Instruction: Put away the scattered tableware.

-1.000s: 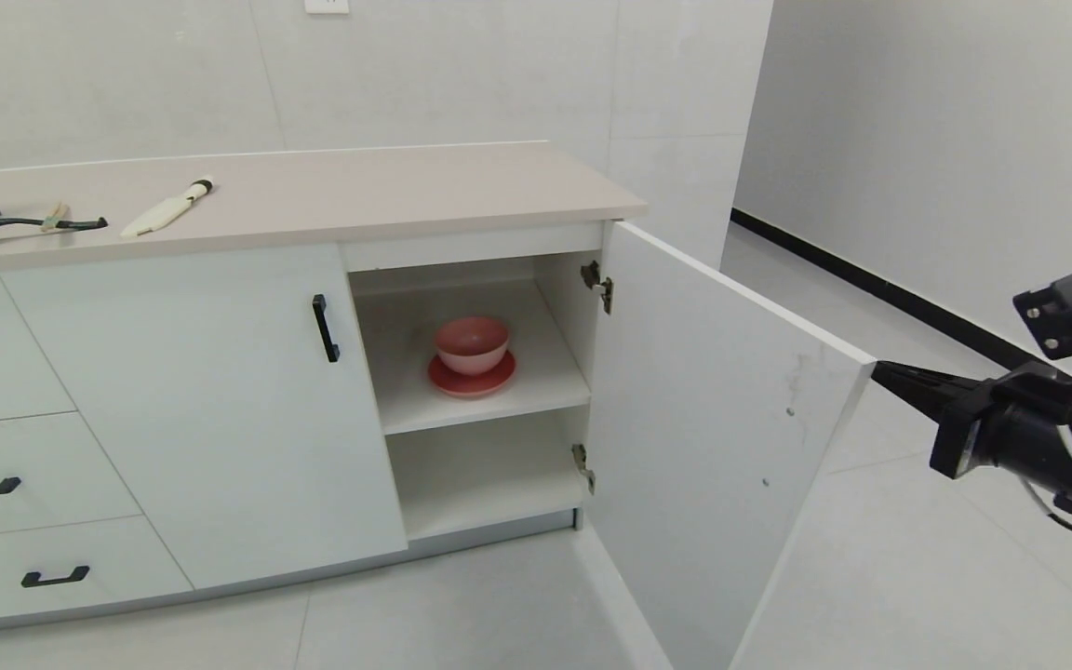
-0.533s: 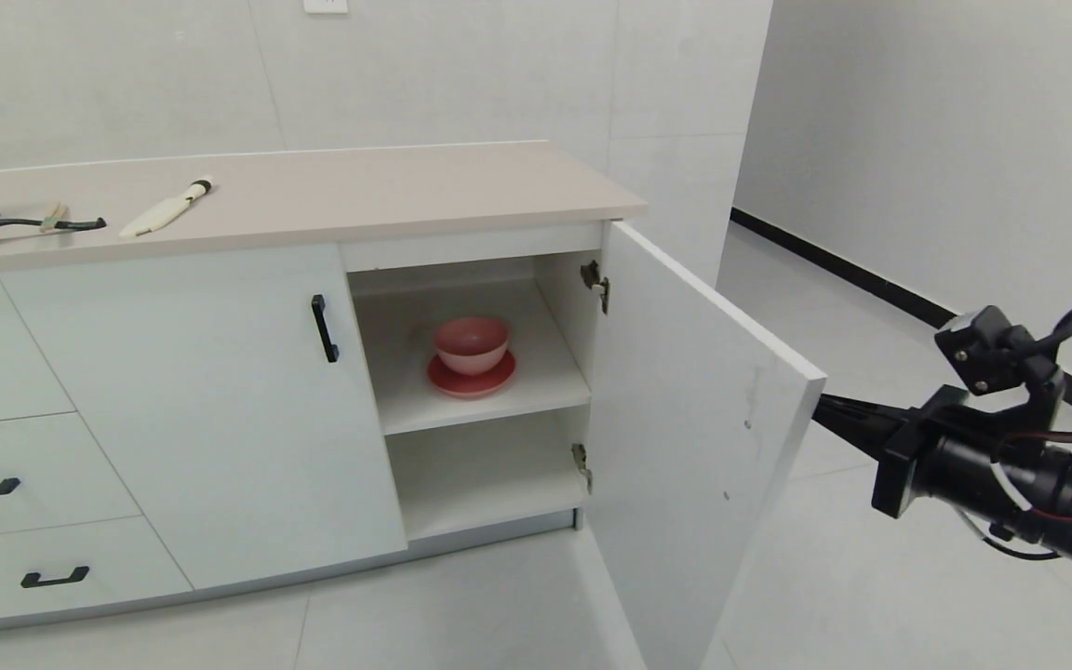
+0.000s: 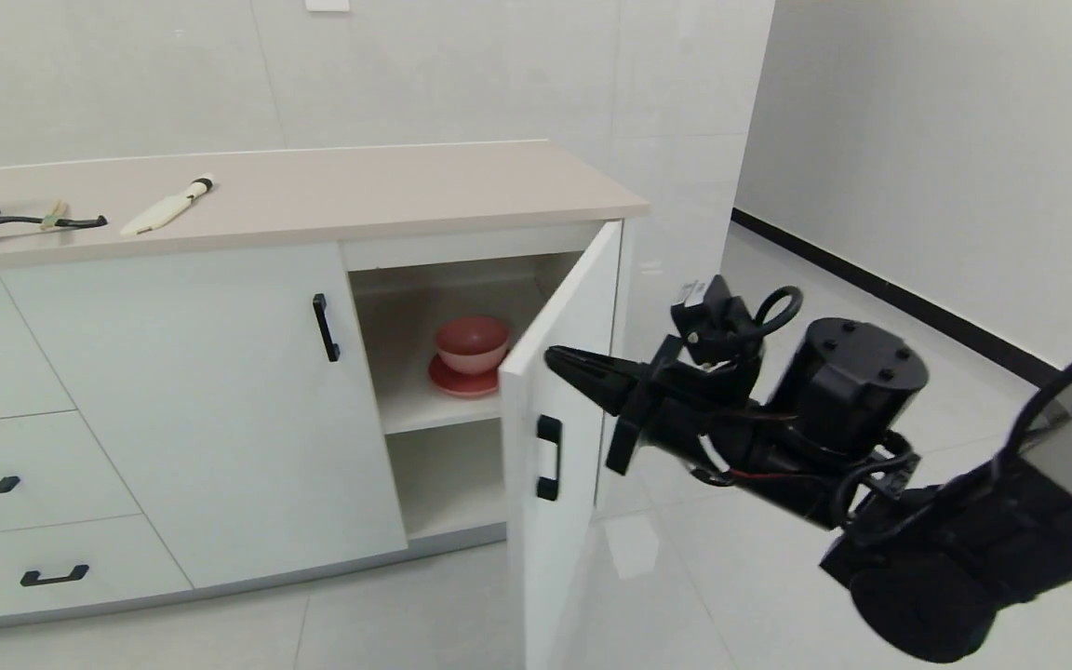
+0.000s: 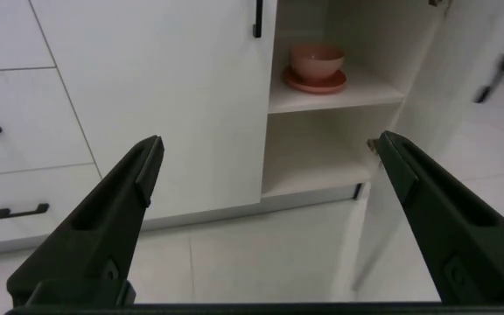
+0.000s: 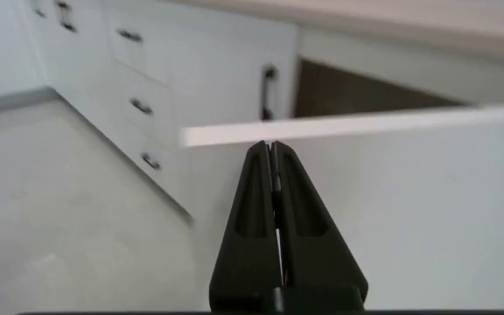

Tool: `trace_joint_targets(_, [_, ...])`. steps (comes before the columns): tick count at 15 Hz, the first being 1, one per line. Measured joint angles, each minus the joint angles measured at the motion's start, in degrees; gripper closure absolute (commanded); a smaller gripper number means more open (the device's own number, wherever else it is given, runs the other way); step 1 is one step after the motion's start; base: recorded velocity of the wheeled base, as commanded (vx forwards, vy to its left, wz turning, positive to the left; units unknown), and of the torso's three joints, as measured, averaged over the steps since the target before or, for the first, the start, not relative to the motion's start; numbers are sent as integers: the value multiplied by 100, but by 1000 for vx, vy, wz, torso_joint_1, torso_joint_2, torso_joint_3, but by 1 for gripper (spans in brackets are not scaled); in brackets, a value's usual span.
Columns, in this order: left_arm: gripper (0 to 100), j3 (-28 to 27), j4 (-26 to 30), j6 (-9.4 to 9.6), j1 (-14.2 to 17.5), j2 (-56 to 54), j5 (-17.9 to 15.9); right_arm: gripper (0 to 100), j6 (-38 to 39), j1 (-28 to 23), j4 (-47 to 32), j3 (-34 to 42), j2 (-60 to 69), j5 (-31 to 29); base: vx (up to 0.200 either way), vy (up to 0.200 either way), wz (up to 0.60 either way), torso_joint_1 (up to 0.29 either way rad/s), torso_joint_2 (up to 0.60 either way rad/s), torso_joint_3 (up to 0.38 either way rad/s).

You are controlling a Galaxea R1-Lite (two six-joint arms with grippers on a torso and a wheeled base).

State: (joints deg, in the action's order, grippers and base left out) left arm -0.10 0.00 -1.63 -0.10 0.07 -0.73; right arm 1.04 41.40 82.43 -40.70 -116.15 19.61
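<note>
Leaning on the cabinet door (image 3: pixel 566 316) above its handle (image 3: pixel 548 457), the right tool (image 3: pixel 556 358) (closed, holding nothing) should push steadily and squarely until it shuts flush, bowl (image 3: pixel 472 342) shelved inside.

**Cabinet door pushed halfway shut**

The right-hand cabinet door (image 3: pixel 582 307) has swung from wide open, its free edge out toward 3 o'clock, round toward 9 o'clock. It now stands about half closed, with its outer face and black handle (image 3: pixel 548 458) turned into sight. The right gripper (image 3: pixel 553 355), a second ago at the far 3 o'clock edge of the head view, has travelled in to the centre with its closed fingertips against that outer face. The door's edge now cuts off the 3 o'clock rim of the red plate (image 3: pixel 455 382).
</note>
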Motion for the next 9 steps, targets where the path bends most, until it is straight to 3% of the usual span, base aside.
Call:
trace_joint_targets(3, [0, 0, 0, 7, 0, 0, -5, 100, 95, 206, 279, 71, -204, 1, 0, 0, 0, 0, 0, 0])
trace_joint_targets(9, [0, 0, 0, 2, 0, 0, -2, 100, 115, -354, 190, 2139, 2211, -144, 0, 0, 0, 0, 0, 0])
